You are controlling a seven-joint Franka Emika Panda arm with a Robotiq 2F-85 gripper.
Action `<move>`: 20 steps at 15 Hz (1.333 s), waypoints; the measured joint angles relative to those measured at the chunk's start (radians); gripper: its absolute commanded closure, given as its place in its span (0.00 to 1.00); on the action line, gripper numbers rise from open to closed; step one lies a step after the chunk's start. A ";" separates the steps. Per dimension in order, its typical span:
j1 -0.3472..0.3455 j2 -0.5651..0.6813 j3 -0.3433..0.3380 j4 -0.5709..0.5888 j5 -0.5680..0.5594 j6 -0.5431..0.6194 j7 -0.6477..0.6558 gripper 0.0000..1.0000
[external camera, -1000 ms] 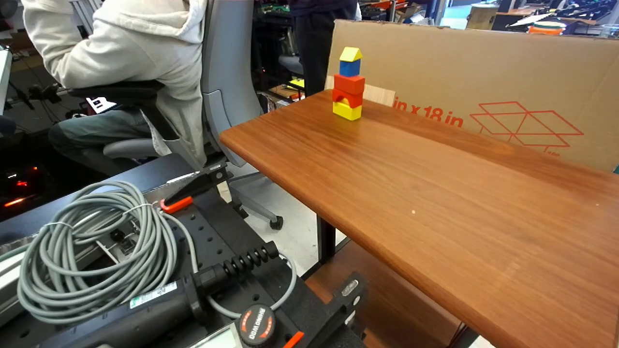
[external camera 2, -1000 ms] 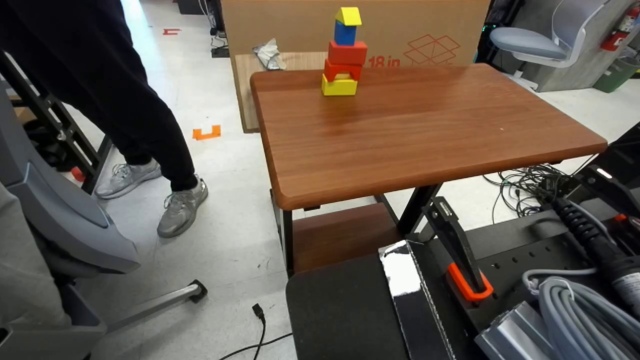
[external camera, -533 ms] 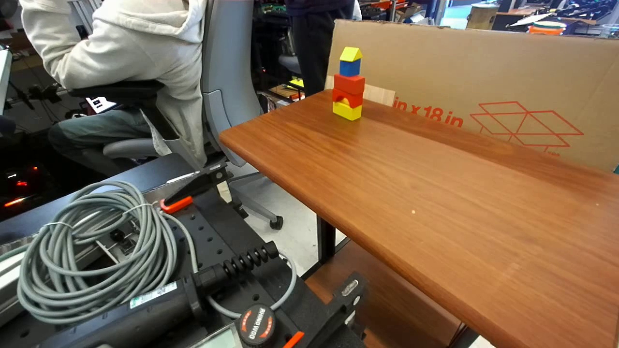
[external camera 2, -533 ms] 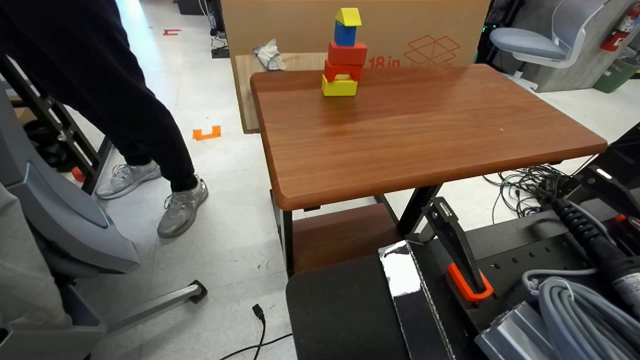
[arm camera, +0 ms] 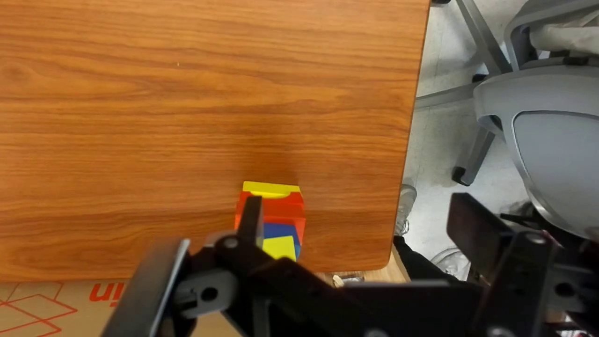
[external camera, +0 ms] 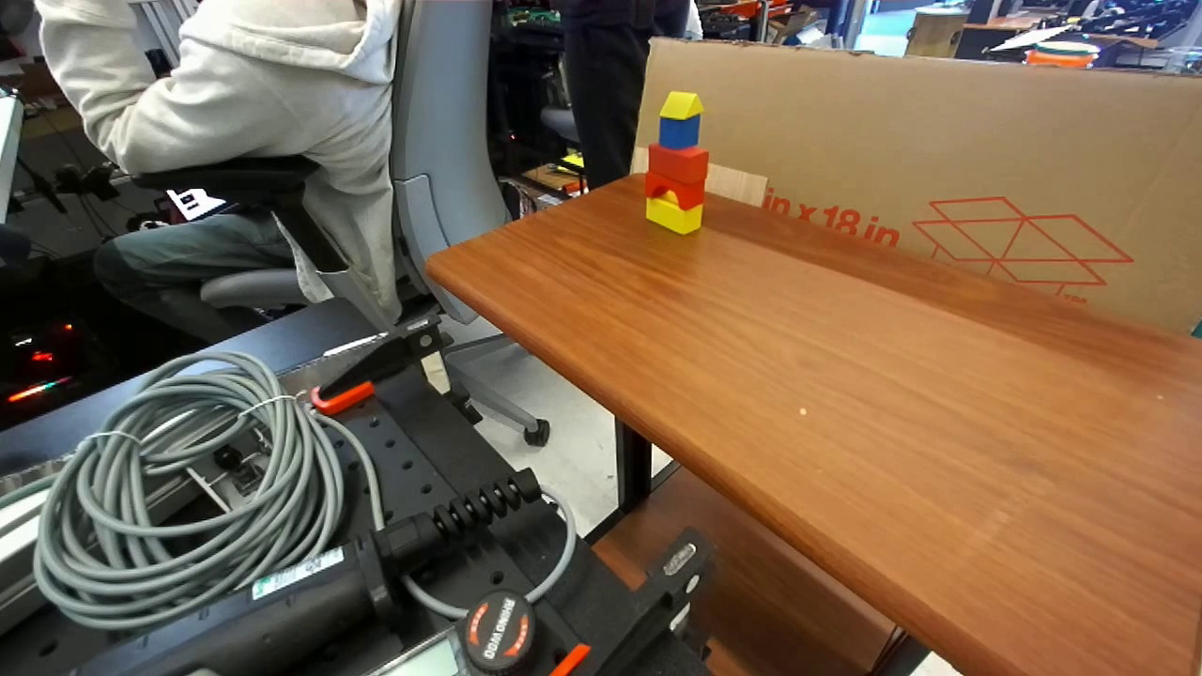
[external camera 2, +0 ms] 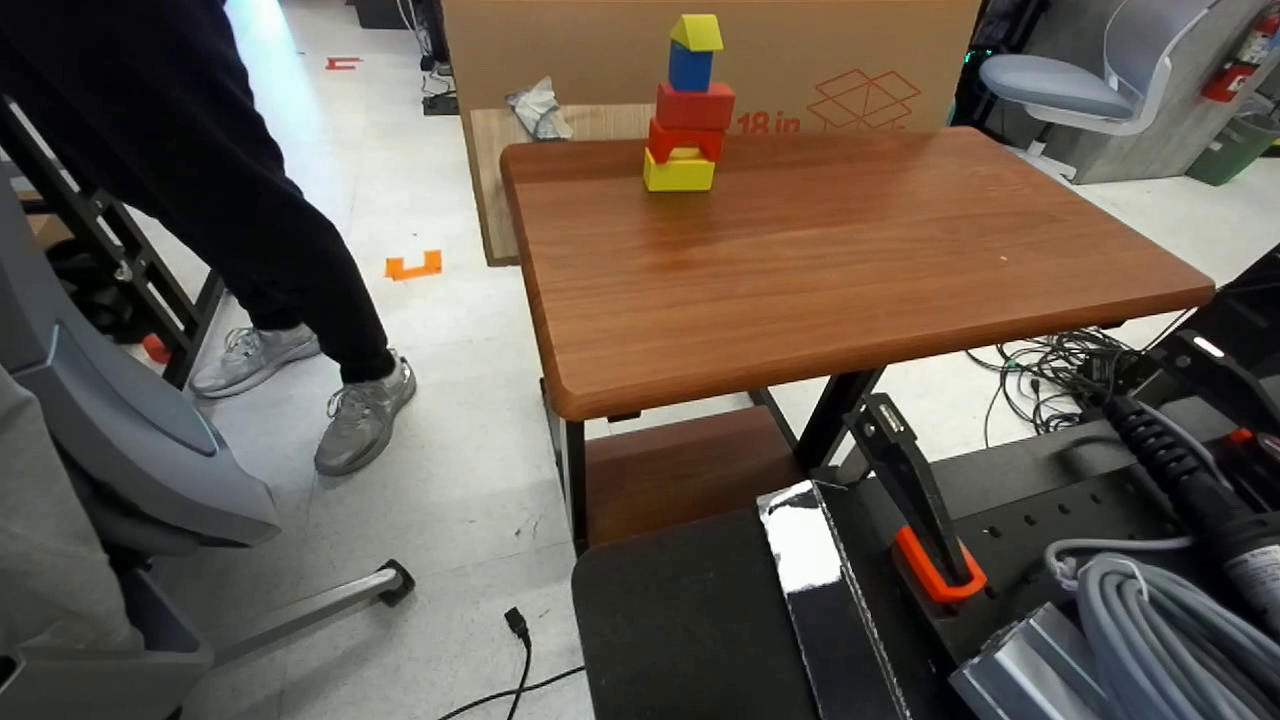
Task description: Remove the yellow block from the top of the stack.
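The stack (external camera: 678, 164) stands upright on the brown table (external camera: 845, 376); it also shows in an exterior view (external camera 2: 694, 106) and the wrist view (arm camera: 283, 210). From the bottom it has a yellow block, a red arch, a red block, a blue block and, on top, the roof-shaped yellow block (external camera: 681, 105). This top block also shows in an exterior view (external camera 2: 698, 33) and the wrist view (arm camera: 279, 247), partly hidden by the gripper. My gripper (arm camera: 358, 208) is open and empty. Its left finger (arm camera: 252, 217) overlaps the stack in the wrist view. Neither exterior view shows the gripper.
A large cardboard box (external camera: 939, 131) stands behind the table. A light wooden board (external camera 2: 490, 180) is by the table's far corner. A person in dark trousers (external camera 2: 290, 250) stands beside the table. Another sits in a grey chair (external camera: 441, 141). A coiled grey cable (external camera: 188, 488) lies in front.
The stack has not moved. The standing person's legs have shifted slightly. No arm motion shows, as the arm is out of both exterior views.
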 measured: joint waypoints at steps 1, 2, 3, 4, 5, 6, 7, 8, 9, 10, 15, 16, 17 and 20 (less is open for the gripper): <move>0.000 0.013 -0.004 0.014 -0.006 -0.003 -0.005 0.00; 0.000 0.023 -0.007 0.026 -0.014 -0.005 -0.009 0.00; 0.000 0.032 -0.011 0.036 -0.021 -0.005 -0.013 0.00; 0.000 0.040 -0.014 0.044 -0.029 -0.005 -0.018 0.00; 0.000 0.048 -0.017 0.052 -0.035 -0.006 -0.022 0.00; 0.000 0.056 -0.019 0.060 -0.042 -0.007 -0.025 0.00; 0.000 0.064 -0.020 0.067 -0.050 -0.008 -0.028 0.00; 0.000 0.072 -0.022 0.073 -0.056 -0.009 -0.030 0.00; 0.000 0.080 -0.023 0.081 -0.059 -0.010 -0.033 0.00; 0.000 0.088 -0.024 0.088 -0.060 -0.012 -0.037 0.00; 0.000 0.132 -0.030 0.132 -0.065 -0.026 -0.050 0.00; 0.000 0.142 -0.032 0.142 -0.067 -0.028 -0.052 0.00; 0.000 0.153 -0.034 0.151 -0.070 -0.031 -0.053 0.00; 0.005 0.186 -0.041 0.181 -0.095 -0.037 -0.054 0.00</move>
